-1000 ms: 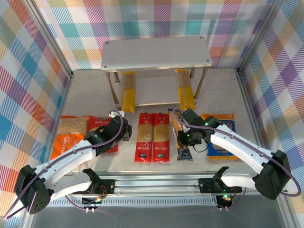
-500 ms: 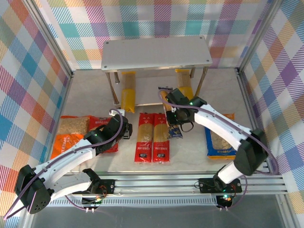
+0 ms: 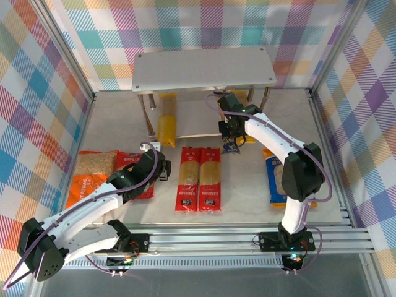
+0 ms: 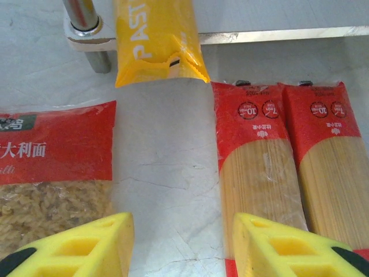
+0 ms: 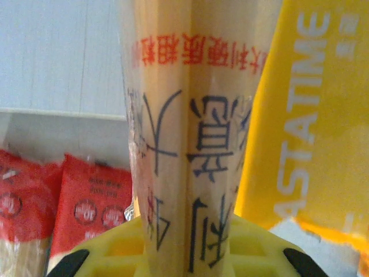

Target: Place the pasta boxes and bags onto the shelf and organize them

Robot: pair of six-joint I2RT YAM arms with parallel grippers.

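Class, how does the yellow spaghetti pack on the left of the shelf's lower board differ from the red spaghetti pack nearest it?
The yellow spaghetti pack lies on the shelf's lower board; the red spaghetti pack lies on the table in front. The yellow pack's wrapper is yellow, the red pack's red around a clear middle. Both are long, narrow, lying front to back.

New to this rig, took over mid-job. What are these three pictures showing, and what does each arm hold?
Two robot arms with two-finger grippers work a table. The wide picture looks down from above; the other two come from cameras on each wrist, yellow fingers at the bottom. The right gripper is shut on the dark blue spaghetti pack beside a yellow pack at the shelf. The left gripper hangs open between the red bag and two red packs.
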